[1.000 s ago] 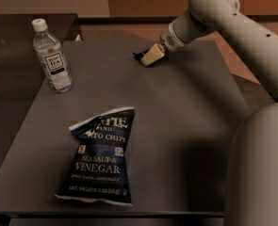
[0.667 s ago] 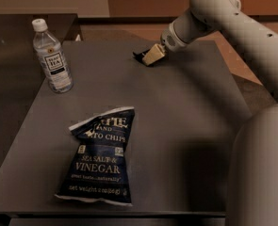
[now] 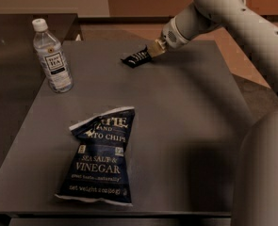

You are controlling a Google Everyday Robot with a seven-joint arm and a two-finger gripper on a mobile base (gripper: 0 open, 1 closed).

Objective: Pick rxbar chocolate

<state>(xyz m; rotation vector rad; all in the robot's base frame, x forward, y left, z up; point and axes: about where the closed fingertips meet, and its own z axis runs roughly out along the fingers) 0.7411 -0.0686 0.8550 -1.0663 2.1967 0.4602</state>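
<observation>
Camera view takes in a dark table with the robot's pale arm reaching over its far right side. A dark-blue chip bag lies flat near the front edge and a water bottle stands upright at far left. The gripper, near the far edge, pinches the right end of the rxbar chocolate, which tilts down to the left.

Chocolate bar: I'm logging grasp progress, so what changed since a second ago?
The gripper, near the far edge of the table, rose slightly, and the chocolate bar at its tip tilted, showing more of its lettered face. It is now gripped. The water bottle and chip bag stayed put.
</observation>
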